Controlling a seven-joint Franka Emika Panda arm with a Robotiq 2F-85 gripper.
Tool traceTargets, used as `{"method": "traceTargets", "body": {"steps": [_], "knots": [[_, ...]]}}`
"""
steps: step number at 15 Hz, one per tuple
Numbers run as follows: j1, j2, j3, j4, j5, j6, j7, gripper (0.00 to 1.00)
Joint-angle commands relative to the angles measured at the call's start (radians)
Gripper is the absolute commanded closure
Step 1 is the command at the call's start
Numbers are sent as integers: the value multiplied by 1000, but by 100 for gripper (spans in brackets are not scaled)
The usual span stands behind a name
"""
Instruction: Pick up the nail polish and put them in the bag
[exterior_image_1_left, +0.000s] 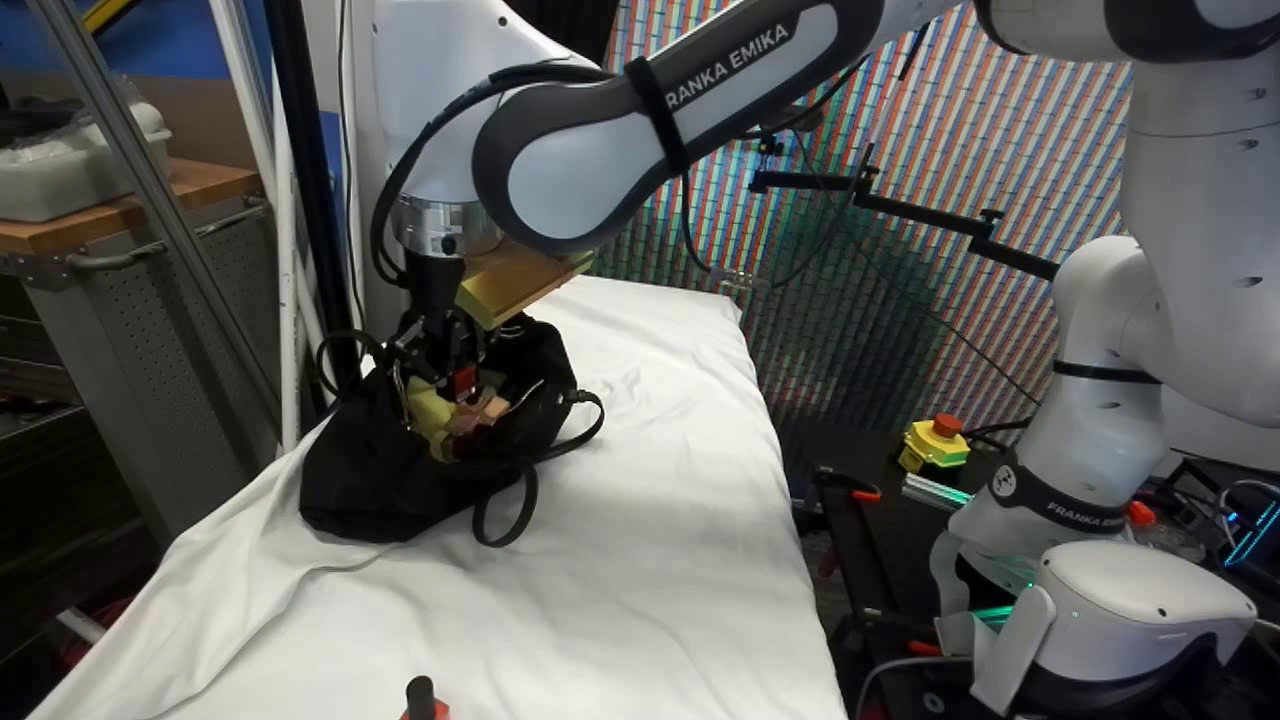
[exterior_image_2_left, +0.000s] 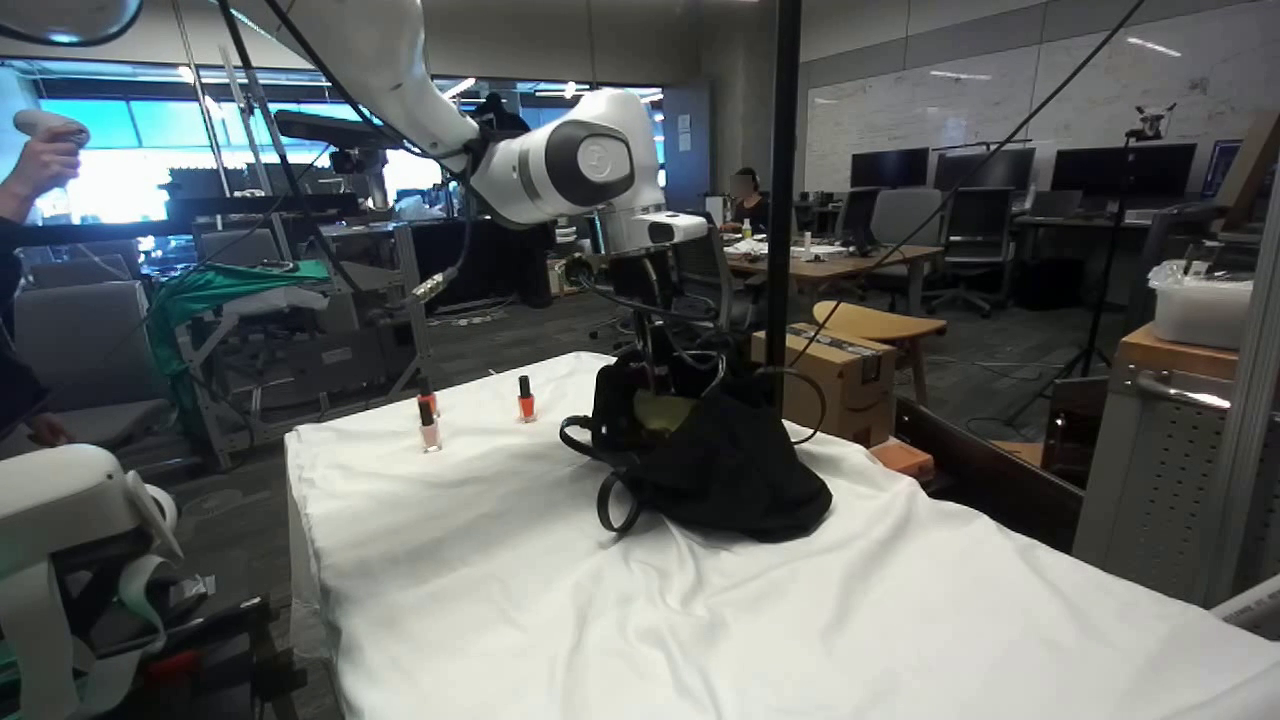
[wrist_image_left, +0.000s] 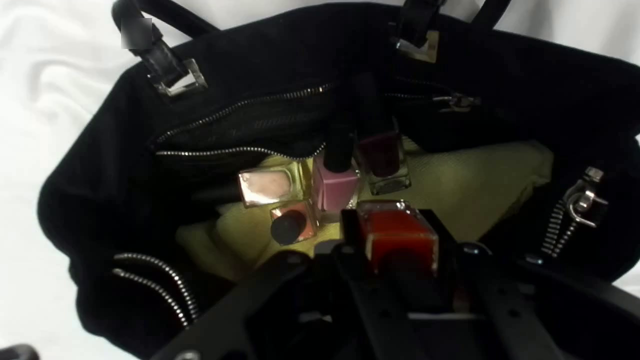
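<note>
The black bag (exterior_image_1_left: 365, 480) lies open on the white table, also in an exterior view (exterior_image_2_left: 740, 480) and the wrist view (wrist_image_left: 95, 200). My gripper (wrist_image_left: 392, 230) is down in the bag's mouth, shut on a red nail polish bottle (wrist_image_left: 400, 242), which also shows in an exterior view (exterior_image_1_left: 464, 382). Below it on the yellowish-green lining lie a pale bottle (wrist_image_left: 266, 186), a pink bottle (wrist_image_left: 336, 189), an orange bottle (wrist_image_left: 306, 220) and a dark red bottle (wrist_image_left: 381, 152). On the table stand an orange-red bottle (exterior_image_2_left: 527, 405), a pale pink bottle (exterior_image_2_left: 430, 436) and a red one partly hidden behind it.
The bag's looped strap (exterior_image_1_left: 508, 535) droops onto the white cloth (exterior_image_1_left: 640, 560). A black-capped bottle (exterior_image_1_left: 424, 700) is cut off at the frame's bottom edge. A black pole (exterior_image_2_left: 783, 200) and a cardboard box (exterior_image_2_left: 840, 380) stand behind the bag.
</note>
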Motion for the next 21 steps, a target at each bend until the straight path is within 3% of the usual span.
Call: {"method": "traceTargets", "body": {"steps": [1,2,4,8,14,21], "knots": [[3,81,-6,131,14,-59,-61,85],[5,92,-8,143,14,-59,-66,35],[7,107,-9,166,17,-67,-78,31],[10,116,-12,182,20,-78,-79,2],[23,68,-7,121,21,-125,-77,0],[57,-31,6,-36,35,-148,-22,0]]}}
